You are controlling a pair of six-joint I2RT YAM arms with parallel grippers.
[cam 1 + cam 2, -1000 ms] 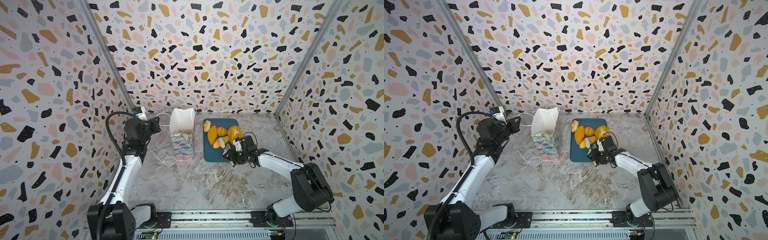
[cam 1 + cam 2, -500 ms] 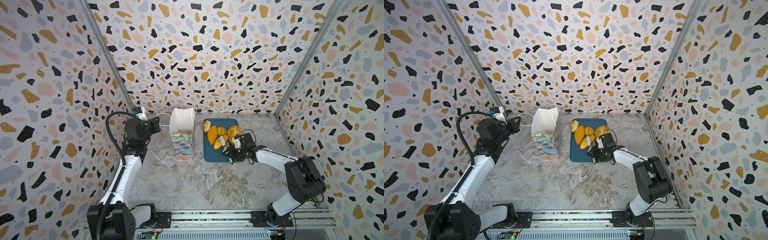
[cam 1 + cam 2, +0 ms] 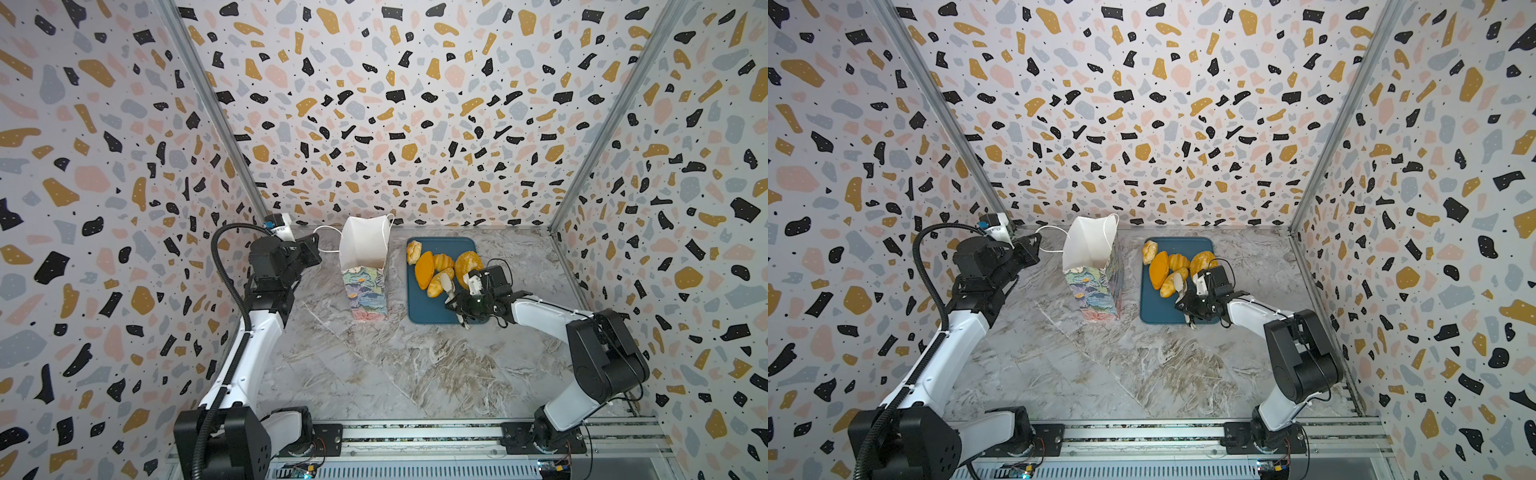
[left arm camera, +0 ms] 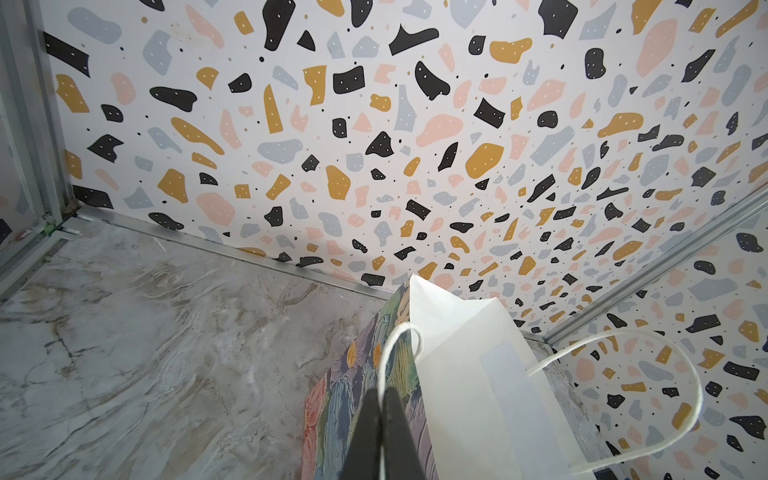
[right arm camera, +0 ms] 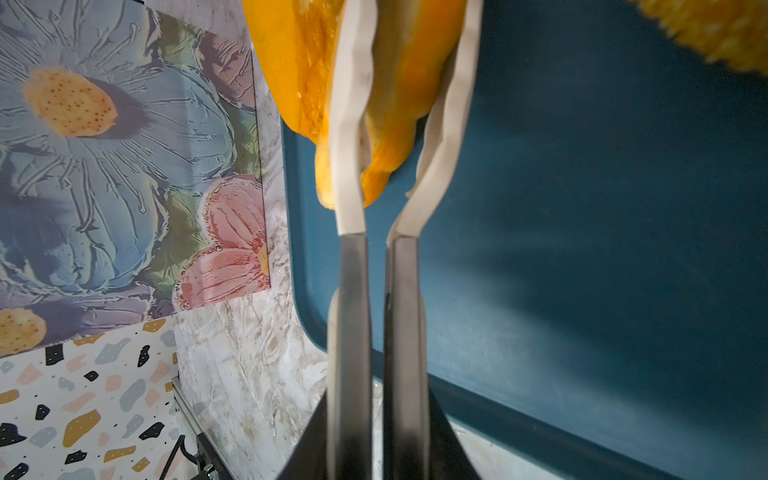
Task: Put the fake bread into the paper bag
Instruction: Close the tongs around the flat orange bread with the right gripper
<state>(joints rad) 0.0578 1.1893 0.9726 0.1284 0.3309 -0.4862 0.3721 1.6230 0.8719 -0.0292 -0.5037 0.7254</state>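
Note:
The paper bag (image 3: 365, 266) (image 3: 1096, 270) stands upright and open-topped on the marble floor. My left gripper (image 3: 316, 243) (image 4: 384, 399) is shut on its thin white cord handle (image 4: 395, 345). To the bag's right, several fake breads lie on a dark-blue tray (image 3: 428, 311): a smooth orange oval (image 3: 424, 269), a seeded loaf (image 3: 467, 264), a ridged roll (image 3: 444, 261) and a small tan piece (image 3: 413, 251). My right gripper (image 3: 445, 283) (image 5: 409, 50) is shut on an elongated ridged roll (image 3: 434, 284) (image 5: 403, 124), its white fingers (image 5: 349, 124) on either side of it.
Terrazzo-print walls enclose the floor on three sides. The tray (image 3: 1158, 311) sits close to the bag's right side (image 5: 124, 166). The second cord handle (image 4: 665, 374) loops loose on the bag's far side. A metal rail (image 3: 415, 432) runs along the front edge.
My right gripper has reached further into the breads and closed on the elongated ridged roll. The left arm and the bag have not moved.

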